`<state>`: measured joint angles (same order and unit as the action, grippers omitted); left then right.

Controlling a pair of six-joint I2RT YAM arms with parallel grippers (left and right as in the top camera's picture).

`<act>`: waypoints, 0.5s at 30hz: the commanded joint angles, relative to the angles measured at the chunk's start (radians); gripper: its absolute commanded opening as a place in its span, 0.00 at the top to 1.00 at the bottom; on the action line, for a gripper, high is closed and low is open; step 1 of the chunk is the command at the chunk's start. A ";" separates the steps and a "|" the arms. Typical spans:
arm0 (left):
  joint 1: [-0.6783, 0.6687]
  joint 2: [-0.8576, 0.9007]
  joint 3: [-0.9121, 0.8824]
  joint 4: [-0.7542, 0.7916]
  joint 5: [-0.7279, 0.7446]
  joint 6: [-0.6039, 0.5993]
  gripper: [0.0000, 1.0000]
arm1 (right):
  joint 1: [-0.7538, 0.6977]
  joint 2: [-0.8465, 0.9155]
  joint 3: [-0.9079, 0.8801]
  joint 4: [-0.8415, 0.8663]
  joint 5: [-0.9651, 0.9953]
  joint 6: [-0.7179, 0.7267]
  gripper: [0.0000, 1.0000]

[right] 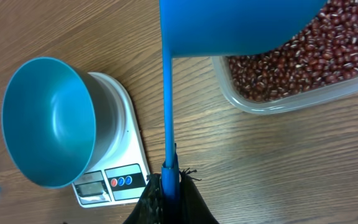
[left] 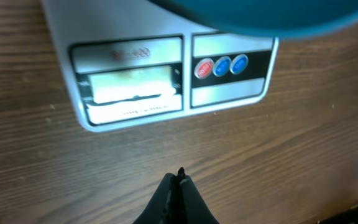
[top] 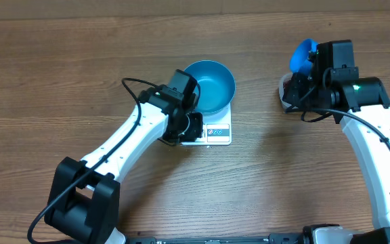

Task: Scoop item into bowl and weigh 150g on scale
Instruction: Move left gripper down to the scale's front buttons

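The blue bowl (top: 212,85) sits on the white scale (top: 217,133), seemingly empty. The left hand (left: 179,179) is pinched shut on nothing, just before the scale's display (left: 129,87). The right hand (right: 171,179) grips the blue scoop (right: 229,25) by its handle, over the clear tub (right: 278,104) of red beans (right: 309,53).

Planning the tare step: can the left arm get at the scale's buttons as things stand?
Probably yes. The left gripper, shut, points at the scale's front with only bare table between. The buttons show uncovered, though the bowl's rim overhangs just behind them.
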<state>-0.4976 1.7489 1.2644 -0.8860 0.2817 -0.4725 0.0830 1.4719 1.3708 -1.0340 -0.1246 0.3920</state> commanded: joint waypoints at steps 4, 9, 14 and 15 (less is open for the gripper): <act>-0.109 -0.134 -0.024 0.024 -0.180 0.075 0.96 | -0.007 -0.005 0.026 0.005 0.011 -0.004 0.96; -0.189 -0.118 -0.047 0.063 -0.197 0.333 0.96 | -0.007 -0.005 0.026 0.011 0.011 -0.004 0.96; -0.209 -0.031 -0.052 0.076 -0.273 0.514 0.96 | -0.007 -0.005 0.026 0.010 0.011 -0.003 0.96; -0.208 -0.022 -0.052 0.079 -0.273 0.524 0.96 | -0.007 -0.005 0.026 0.010 0.011 -0.003 0.96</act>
<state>-0.7074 1.6665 1.2289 -0.8185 0.0746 -0.1123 0.0803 1.4719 1.3708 -1.0325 -0.1230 0.3920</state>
